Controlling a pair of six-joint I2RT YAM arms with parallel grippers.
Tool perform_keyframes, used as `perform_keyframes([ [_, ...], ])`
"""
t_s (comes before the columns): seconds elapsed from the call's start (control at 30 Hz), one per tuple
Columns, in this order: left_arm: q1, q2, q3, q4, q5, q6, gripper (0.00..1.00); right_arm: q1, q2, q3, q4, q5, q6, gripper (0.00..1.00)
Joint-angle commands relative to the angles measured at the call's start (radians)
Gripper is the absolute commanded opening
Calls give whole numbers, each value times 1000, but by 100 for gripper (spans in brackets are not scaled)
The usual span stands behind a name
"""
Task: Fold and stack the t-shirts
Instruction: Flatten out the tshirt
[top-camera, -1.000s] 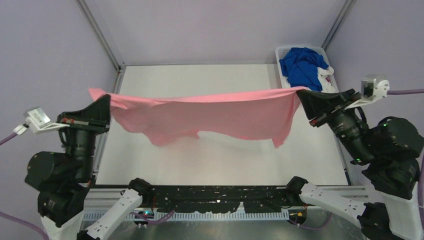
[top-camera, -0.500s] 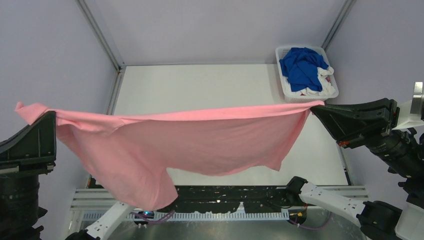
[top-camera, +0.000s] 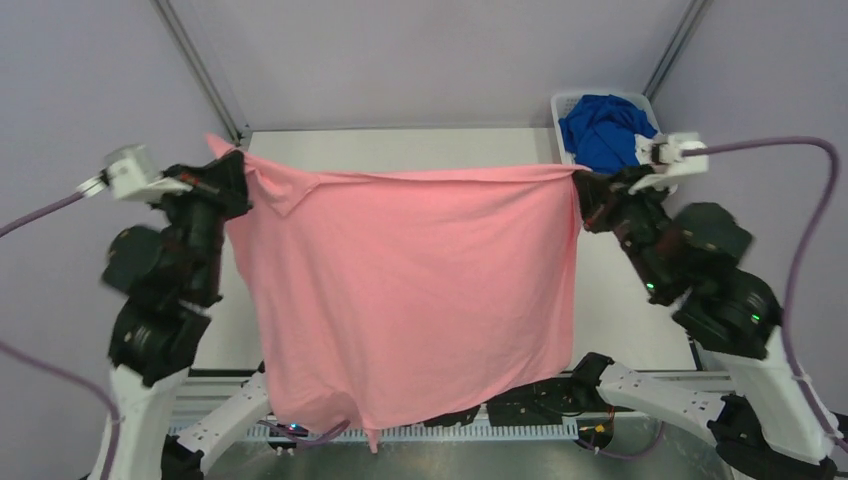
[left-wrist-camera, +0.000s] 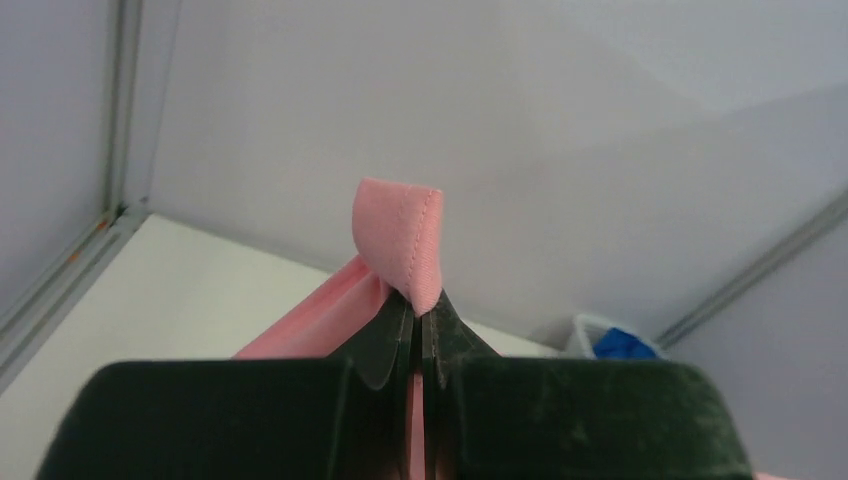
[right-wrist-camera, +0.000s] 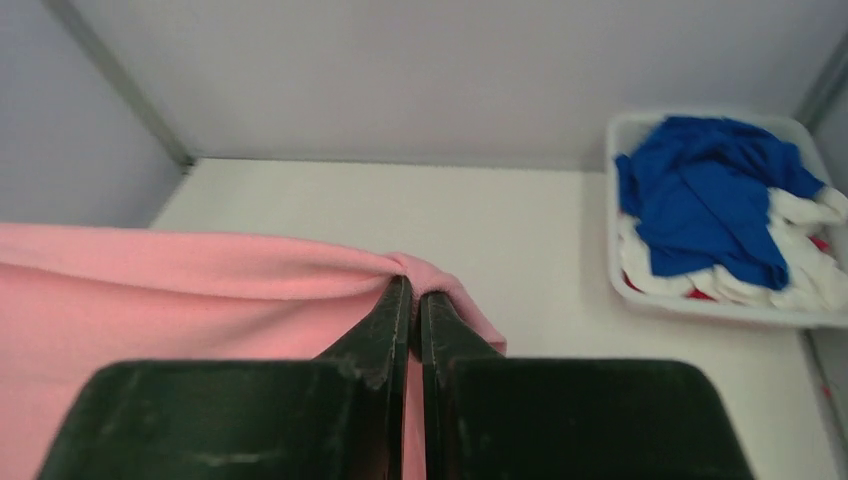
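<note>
You had no text, label, brand, number or sign to read in any view, neither on the pink t-shirt (top-camera: 410, 280) nor on the basket (right-wrist-camera: 612, 220).
</note>
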Motion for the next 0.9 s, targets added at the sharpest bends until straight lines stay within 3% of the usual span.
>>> perform_keyframes([
  [0.0,25,271,-151,121,-321,56,0,-72,200,-145,48,450,90,5],
  [0.17,123,747,-94,154,-209,55,0,-328,491,-261,229,171,160,7],
  [0.27,153,1044,134,39,-141,50,10,-399,740,-212,306,20,141,14],
  [0.33,166,1210,304,-46,-128,42,27,-439,896,-125,339,-37,110,36],
  [0.37,172,1281,381,-88,-123,39,44,-463,950,-82,327,-50,106,51],
  [0.43,180,1375,517,-172,-102,28,75,-490,1082,111,243,-46,110,66],
  [0.47,180,1397,550,-183,-89,37,90,-496,1138,149,218,-42,114,69],
  [0.5,180,1402,557,-177,-75,42,98,-502,1154,195,185,-38,113,89],
  [0.53,180,1396,550,-169,-59,45,99,-503,1165,203,178,-38,108,96],
  [0.67,183,1316,439,-144,12,0,100,-505,1089,101,219,-99,123,96],
  [0.87,199,1181,162,-42,270,-134,100,-505,895,-239,372,-343,179,95],
])
